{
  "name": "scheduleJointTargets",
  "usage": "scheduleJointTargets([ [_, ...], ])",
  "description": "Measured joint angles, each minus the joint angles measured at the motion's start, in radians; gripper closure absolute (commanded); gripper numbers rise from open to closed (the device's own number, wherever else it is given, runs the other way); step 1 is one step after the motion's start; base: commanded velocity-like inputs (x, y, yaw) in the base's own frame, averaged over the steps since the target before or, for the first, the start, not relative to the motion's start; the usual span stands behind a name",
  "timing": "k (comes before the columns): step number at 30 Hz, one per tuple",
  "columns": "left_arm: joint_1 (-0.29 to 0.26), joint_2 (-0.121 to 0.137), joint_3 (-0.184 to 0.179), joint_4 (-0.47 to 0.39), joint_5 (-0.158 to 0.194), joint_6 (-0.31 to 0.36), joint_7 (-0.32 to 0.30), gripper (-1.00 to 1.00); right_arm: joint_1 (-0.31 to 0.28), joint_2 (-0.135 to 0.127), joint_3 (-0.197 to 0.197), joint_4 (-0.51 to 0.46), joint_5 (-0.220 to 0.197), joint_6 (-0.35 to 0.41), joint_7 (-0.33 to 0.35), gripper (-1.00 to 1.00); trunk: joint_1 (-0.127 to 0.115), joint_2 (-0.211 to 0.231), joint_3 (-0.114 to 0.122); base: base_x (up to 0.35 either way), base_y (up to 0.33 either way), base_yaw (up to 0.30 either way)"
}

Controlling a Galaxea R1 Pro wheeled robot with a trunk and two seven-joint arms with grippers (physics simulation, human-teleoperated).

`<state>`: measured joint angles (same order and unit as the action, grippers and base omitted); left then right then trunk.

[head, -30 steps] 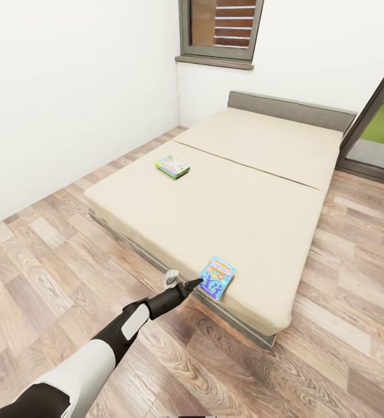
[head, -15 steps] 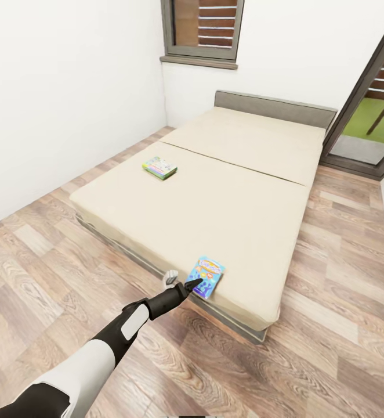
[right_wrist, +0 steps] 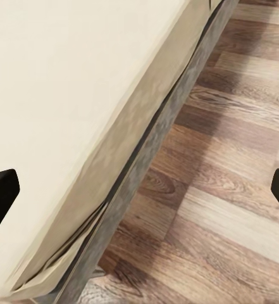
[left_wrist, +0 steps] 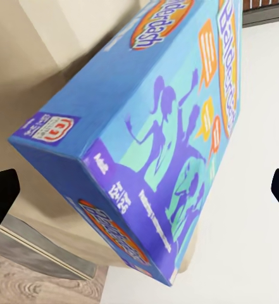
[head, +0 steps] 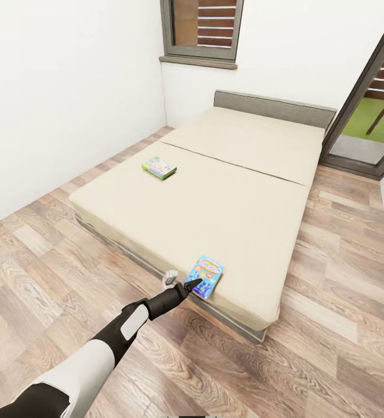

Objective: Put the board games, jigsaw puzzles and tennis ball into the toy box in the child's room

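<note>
Two board games lie on the beige bed (head: pixel 238 191). The blue "Balderdash" box (head: pixel 205 276) sits at the bed's near edge, and the green-edged box (head: pixel 159 168) lies far off near the left side. My left gripper (head: pixel 183 283) is open at the near end of the blue box, one black fingertip touching or almost touching its corner. In the left wrist view the blue box (left_wrist: pixel 152 133) looms large between the spread fingertips of the left gripper (left_wrist: pixel 141 193). My right gripper (right_wrist: pixel 141 193) is open and empty over the bed's edge (right_wrist: pixel 63 95) and the floor.
Wood-plank floor (head: pixel 35 273) surrounds the bed on the left, front and right. A white wall (head: pixel 58 87) runs along the left. A shuttered window (head: pixel 202 29) is above the grey headboard (head: pixel 273 108). A glass door (head: pixel 366 110) stands at the back right.
The whole view shifted left and down a little between the oldest frame and half a second ago, so the camera moved. The left arm and both boxes have stayed put since.
</note>
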<state>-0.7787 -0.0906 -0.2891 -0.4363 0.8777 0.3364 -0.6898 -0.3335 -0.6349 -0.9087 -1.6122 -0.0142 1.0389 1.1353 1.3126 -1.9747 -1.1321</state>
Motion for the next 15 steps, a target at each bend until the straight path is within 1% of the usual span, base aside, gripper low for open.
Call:
scheduleJointTargets([
  [15,0.0,0.001,0.0,0.0,0.0,0.0,0.0,-1.0,0.0,0.0,-0.015,0.0,0.0,0.0,0.0,-1.0,0.0,0.0,0.0,0.0,0.0,-0.002],
])
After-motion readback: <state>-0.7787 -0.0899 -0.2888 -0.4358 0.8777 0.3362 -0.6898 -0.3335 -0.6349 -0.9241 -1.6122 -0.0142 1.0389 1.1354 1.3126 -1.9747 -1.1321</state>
